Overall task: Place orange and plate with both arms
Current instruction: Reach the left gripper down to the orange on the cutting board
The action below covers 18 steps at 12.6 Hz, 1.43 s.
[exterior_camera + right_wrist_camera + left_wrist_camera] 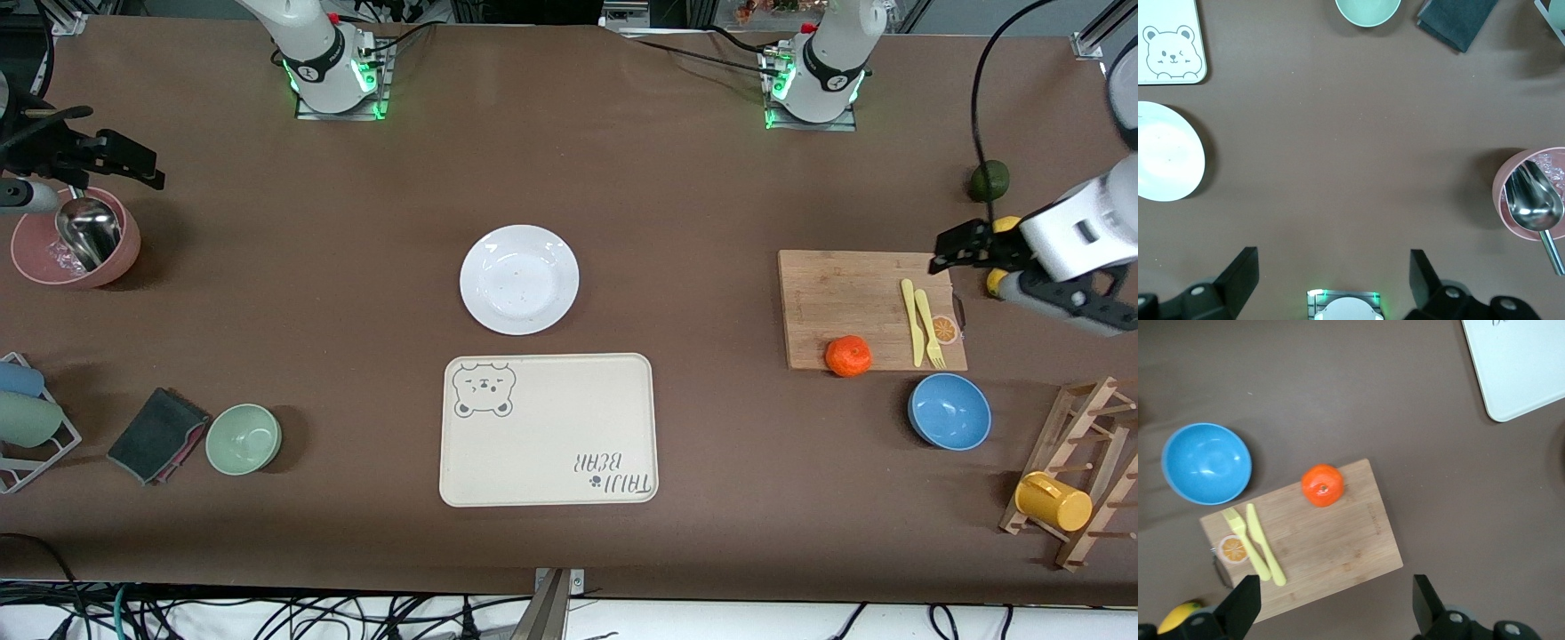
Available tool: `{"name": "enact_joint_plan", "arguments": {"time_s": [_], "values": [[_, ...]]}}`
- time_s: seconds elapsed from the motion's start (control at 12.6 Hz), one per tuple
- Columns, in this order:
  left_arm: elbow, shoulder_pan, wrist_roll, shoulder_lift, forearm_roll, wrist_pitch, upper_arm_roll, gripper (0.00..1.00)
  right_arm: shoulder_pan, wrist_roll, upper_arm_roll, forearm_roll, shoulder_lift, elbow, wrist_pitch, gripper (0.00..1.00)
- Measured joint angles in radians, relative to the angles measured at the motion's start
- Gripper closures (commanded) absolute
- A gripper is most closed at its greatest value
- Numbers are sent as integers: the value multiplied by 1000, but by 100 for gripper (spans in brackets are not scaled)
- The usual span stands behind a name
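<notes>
The orange rests on the edge of a wooden cutting board nearest the front camera, toward the left arm's end of the table. The white plate lies on the table's middle, just farther from the camera than the cream bear tray. My left gripper hangs open and empty over the board's outer end. My right gripper hangs open and empty over the right arm's end of the table, beside a pink bowl.
A yellow fork and knife lie on the board. A blue bowl sits near the orange, and a wooden rack with a yellow mug beside it. A metal scoop rests in the pink bowl. A green bowl and dark cloth lie nearer the camera.
</notes>
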Motion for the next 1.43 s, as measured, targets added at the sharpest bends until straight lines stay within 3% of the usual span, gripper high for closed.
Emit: {"name": "enact_joint_plan", "arguments": {"time_s": [0.24, 0.48, 0.71, 1.03, 1.43], "values": [[-6, -54, -10, 148, 0, 39, -1, 0, 0, 0, 0, 0, 1, 1, 2, 0], [-63, -54, -10, 229, 54, 217, 3, 0, 1, 0, 0, 0, 1, 1, 2, 0], [-97, -53, -10, 271, 137, 303, 7, 0, 1, 0, 0, 0, 1, 1, 2, 0], [-139, -44, -9, 315, 142, 401, 12, 0, 0, 0, 0, 0, 1, 1, 2, 0], [-157, -42, -28, 351, 215, 418, 12, 0, 1, 0, 0, 0, 1, 1, 2, 0]]}}
